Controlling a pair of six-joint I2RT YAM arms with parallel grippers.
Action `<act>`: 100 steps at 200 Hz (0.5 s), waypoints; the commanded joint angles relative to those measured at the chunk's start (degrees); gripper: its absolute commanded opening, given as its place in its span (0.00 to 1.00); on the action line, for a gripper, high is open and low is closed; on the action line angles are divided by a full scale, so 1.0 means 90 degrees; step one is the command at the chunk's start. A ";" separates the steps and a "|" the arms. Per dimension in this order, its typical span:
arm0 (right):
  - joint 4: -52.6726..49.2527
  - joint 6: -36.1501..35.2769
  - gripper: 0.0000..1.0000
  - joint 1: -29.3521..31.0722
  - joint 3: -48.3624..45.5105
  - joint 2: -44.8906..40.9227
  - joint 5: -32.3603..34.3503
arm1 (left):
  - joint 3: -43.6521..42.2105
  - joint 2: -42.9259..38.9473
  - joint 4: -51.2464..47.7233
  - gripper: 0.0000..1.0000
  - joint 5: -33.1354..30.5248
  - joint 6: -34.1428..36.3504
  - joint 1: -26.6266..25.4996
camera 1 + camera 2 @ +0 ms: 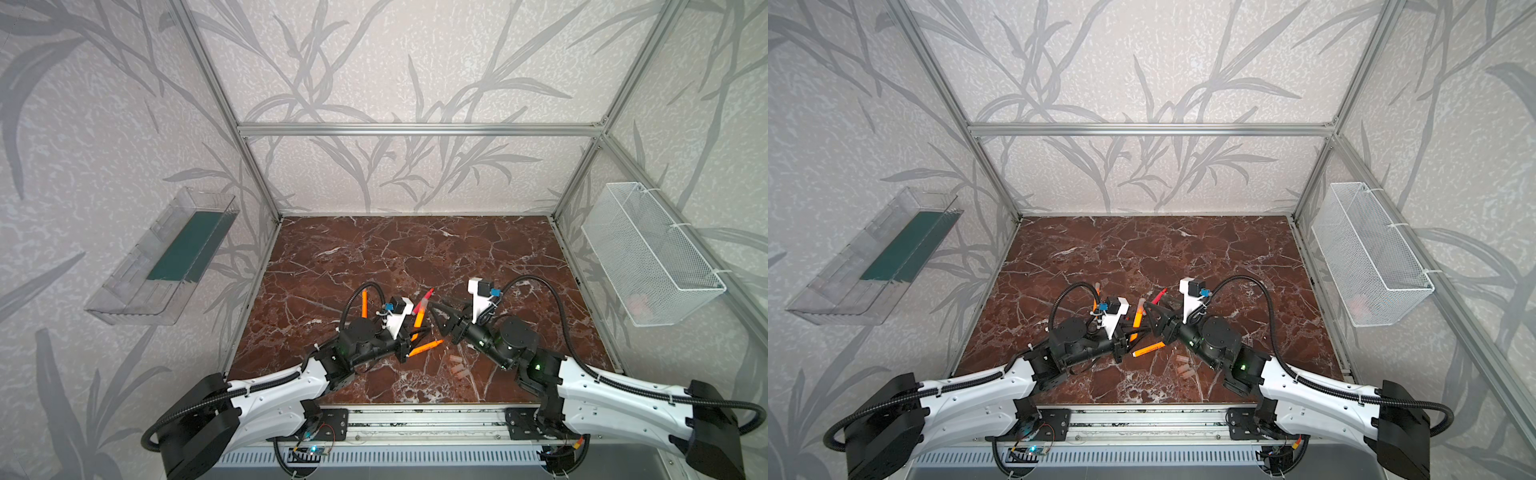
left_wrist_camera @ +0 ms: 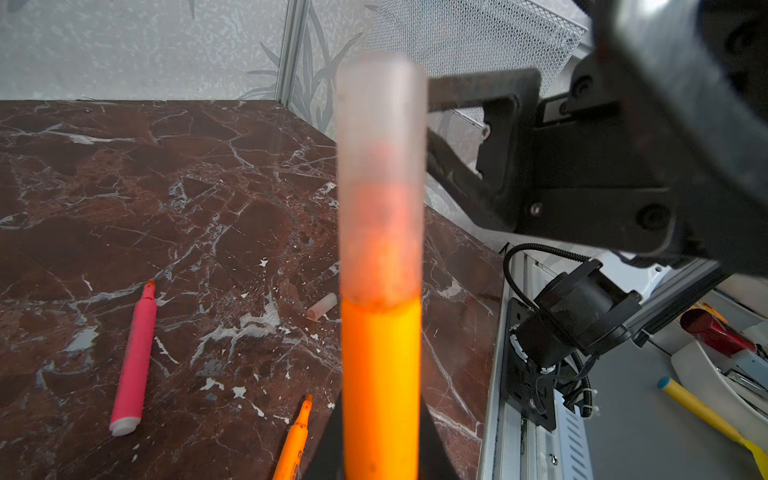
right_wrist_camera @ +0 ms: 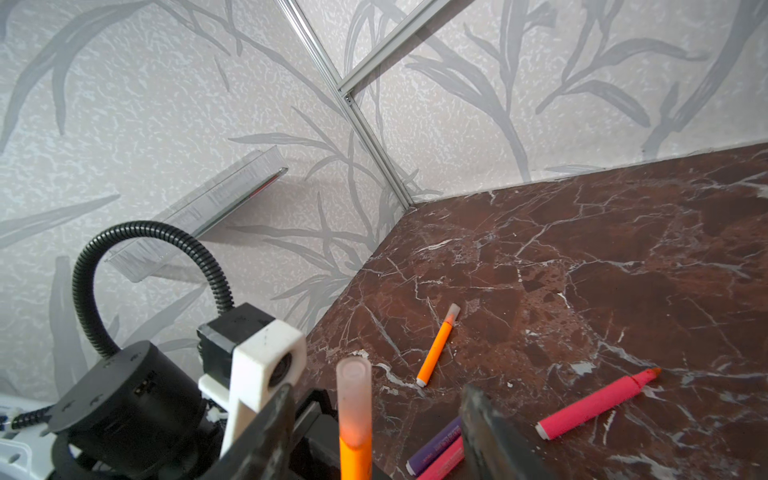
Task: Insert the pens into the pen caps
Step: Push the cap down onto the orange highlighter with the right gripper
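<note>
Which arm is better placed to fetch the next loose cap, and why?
Right arm: its fingers stand open and empty, and loose caps lie near it. The left arm holds the capped orange pen.

The raised orange pen (image 2: 380, 395) wears its cap (image 2: 380, 166)
Cap cloudy and pale, over the tip. Flat on the worktop (image 2: 124, 187): a second capped orange pen (image 3: 434, 353), a bare orange pen (image 1: 424, 348), two pink pens (image 2: 133, 357), a purple pen (image 3: 435, 446), loose caps (image 1: 457, 368).

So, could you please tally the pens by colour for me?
Orange pens: 3
Pink pens: 2
Purple pen: 1
Total: 6
</note>
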 commanded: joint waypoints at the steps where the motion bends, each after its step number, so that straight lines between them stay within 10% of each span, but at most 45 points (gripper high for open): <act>1: 0.0080 -0.0142 0.56 -0.0008 0.0335 0.0287 -0.0169 | -0.0056 -0.0109 0.0001 0.00 0.0135 0.0283 -0.0014; 100: -0.0069 -0.0123 0.11 -0.0010 0.0847 0.1153 -0.0481 | -0.0068 -0.0266 -0.0096 0.00 0.0091 0.0305 -0.0005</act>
